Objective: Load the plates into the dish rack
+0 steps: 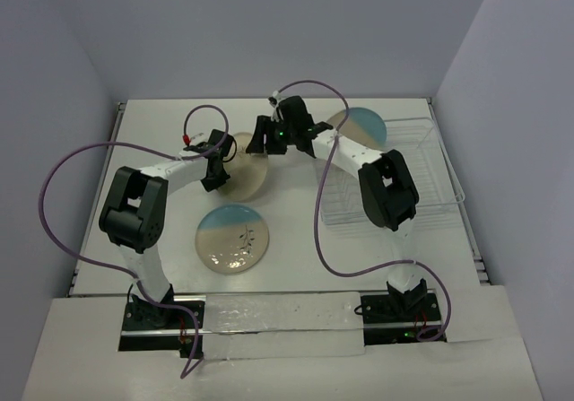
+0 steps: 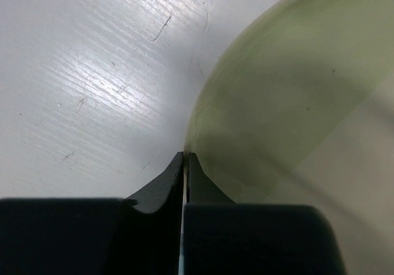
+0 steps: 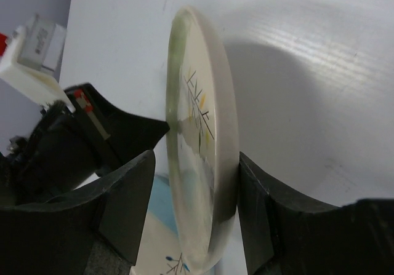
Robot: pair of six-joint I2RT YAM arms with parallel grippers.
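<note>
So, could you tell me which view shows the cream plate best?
Right wrist view: the cream plate shows edge-on between the jaws, sprig visible. Top view shows it small, partly hidden; left wrist shows only a blurred close-up.

The cream plate [image 3: 209, 72] is smooth glazed ceramic with a soft sheen. The table [image 2: 92, 72] has a faintly glossy, finely grained surface like painted wood, lightly scratched. The fingers [image 3: 129, 192] look like matt black plastic. The dish rack [image 1: 432, 172] is thin wire over clear plastic.

White scuffed table [image 1: 296, 239] between plain pale lavender walls [image 1: 269, 33].
</note>
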